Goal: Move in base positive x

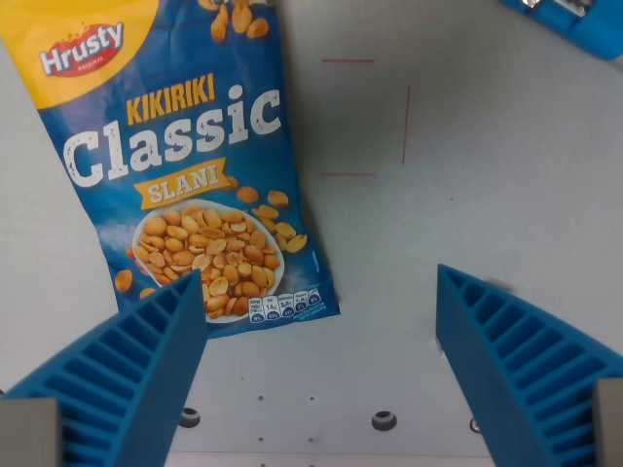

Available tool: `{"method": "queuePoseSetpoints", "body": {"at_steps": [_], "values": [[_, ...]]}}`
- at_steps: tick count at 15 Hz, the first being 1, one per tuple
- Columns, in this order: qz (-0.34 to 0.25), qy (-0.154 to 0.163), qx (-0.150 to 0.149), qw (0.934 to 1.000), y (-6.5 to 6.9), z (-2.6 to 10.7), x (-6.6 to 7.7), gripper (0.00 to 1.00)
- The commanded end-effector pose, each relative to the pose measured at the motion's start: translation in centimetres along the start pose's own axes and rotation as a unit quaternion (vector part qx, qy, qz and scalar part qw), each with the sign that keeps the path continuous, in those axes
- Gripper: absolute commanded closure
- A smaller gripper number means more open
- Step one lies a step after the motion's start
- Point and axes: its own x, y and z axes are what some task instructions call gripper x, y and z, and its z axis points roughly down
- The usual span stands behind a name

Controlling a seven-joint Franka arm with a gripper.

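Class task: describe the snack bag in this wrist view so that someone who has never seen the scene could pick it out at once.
Start from the white table. In the wrist view's left half lies a flat blue bag with a yellow top corner, its lower edge behind the open gripper's left finger. It is the only thing with print: "Hrusty", "KIKIRIKI Classic", "SLANI", and a bowl of peanuts.

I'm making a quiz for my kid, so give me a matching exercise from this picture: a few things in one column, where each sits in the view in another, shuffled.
Things:
1. peanut bag
2. red lines
3. blue object
4. gripper

Places:
A. top right corner, cut off by the edge
B. bottom, fingers spread wide to both sides
C. left half, lying flat
D. upper middle, drawn on the table

Pairs: 1-C, 2-D, 3-A, 4-B
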Motion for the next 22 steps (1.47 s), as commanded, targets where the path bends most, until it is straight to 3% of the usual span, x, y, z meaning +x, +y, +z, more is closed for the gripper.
{"method": "queuePoseSetpoints", "body": {"at_steps": [1,22], "values": [[0.000,0.002,0.000,1.0000,0.1,-0.2,0.5,0.00],[0.000,0.002,0.000,1.0000,1.4,0.1,11.0,0.00]]}}
